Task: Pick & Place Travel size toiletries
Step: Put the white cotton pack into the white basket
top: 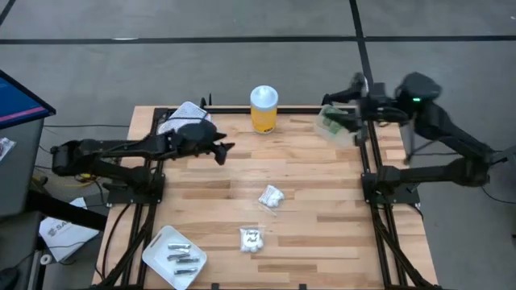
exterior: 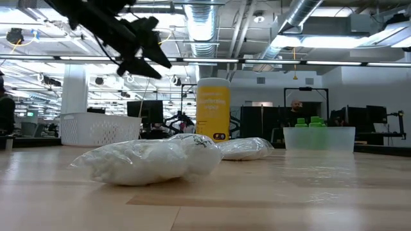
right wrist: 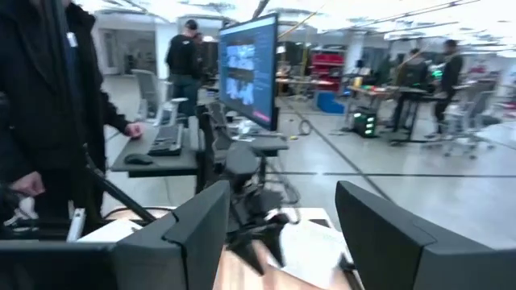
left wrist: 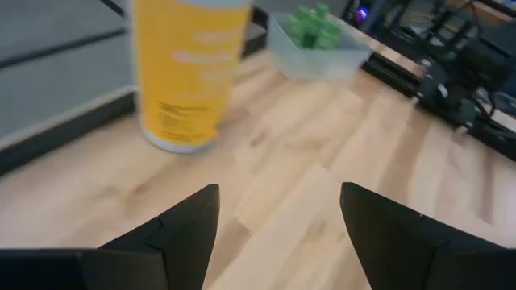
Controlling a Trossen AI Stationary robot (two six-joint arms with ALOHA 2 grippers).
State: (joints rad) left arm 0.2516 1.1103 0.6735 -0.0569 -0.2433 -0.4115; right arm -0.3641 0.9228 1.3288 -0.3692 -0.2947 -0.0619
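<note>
My left gripper [top: 224,153] hangs open above the table's far-left part, holding nothing; its wrist view shows both fingers with bare wood between them [left wrist: 278,234]. My right gripper [right wrist: 282,234] is open too, raised over the far-right corner near the clear tub [top: 334,122]. Green blocky pieces [left wrist: 313,24] lie in that tub. Two white packets [top: 272,196] [top: 252,239] rest flat on the wood mid-table. Slim silvery tubes [top: 181,256] lie in the white tray [top: 153,251] at the near-left corner.
A tall yellow jar with a white lid [top: 264,109] stands at the far edge, between the two arms. A second white tray [top: 181,113] sits at the far-left corner under the left arm. Bare wood shows around the packets. People stand in the room beyond the table.
</note>
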